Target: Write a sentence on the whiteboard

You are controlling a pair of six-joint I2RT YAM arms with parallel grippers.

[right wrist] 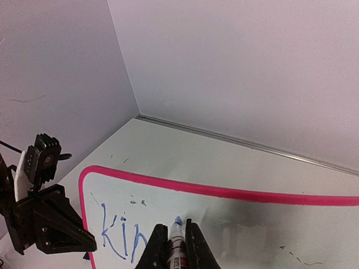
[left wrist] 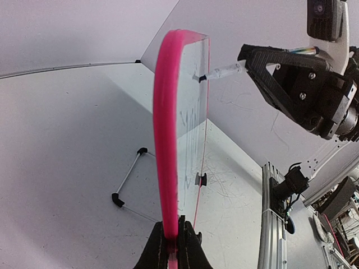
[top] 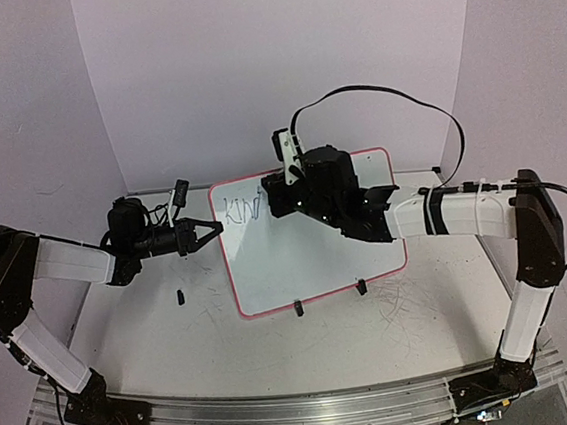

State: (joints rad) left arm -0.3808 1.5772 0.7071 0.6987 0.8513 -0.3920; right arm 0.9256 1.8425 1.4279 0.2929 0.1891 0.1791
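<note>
The whiteboard (top: pixel 317 249) stands tilted on the tabletop, glossy white with a pink-red frame (left wrist: pixel 167 134). My left gripper (top: pixel 214 229) is shut on its left frame edge, and the left wrist view shows the jaws (left wrist: pixel 173 224) pinching the pink rim. My right gripper (top: pixel 272 195) is shut on a blue marker (right wrist: pixel 177 246). The marker's tip (right wrist: pixel 178 219) touches the board near its upper left. The sentence (right wrist: pixel 118 238) reads "Kin" in blue just left of the tip, and its letters (top: pixel 245 209) also show from above.
Two black clip feet (top: pixel 298 308) (top: pixel 361 287) hold the board's lower edge. A small black piece (top: pixel 181 297) lies on the table left of the board. A wire stand (left wrist: pixel 128 178) sits behind it. A black cable (top: pixel 382 90) arcs over the right arm.
</note>
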